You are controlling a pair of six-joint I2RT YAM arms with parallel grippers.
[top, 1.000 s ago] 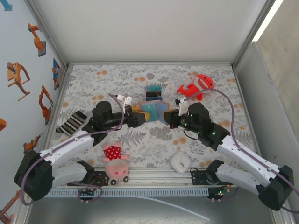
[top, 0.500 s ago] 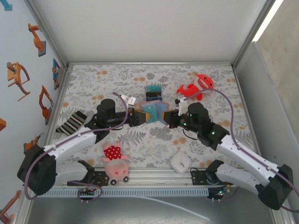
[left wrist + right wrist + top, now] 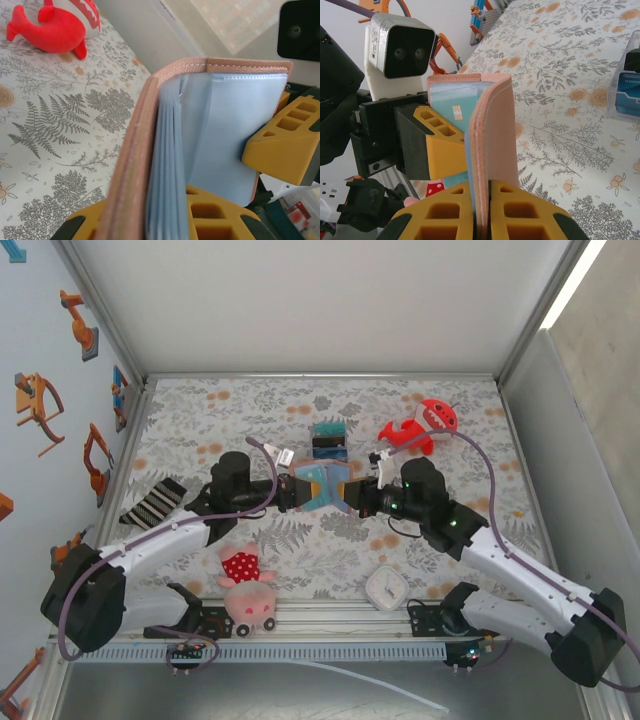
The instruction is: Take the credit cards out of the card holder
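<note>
Card holder (image 3: 322, 484) open; gripped between left hand (image 3: 297, 492), right hand (image 3: 352, 497)

One card holder (image 3: 322, 483), two plushies (image 3: 420, 427) (red, pink)

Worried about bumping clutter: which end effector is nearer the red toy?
Right. The right end effector grips the wallet just left of the red toy and closer to the robot. The left end effector grips the wallet's other side, farther left from the toy.
</note>
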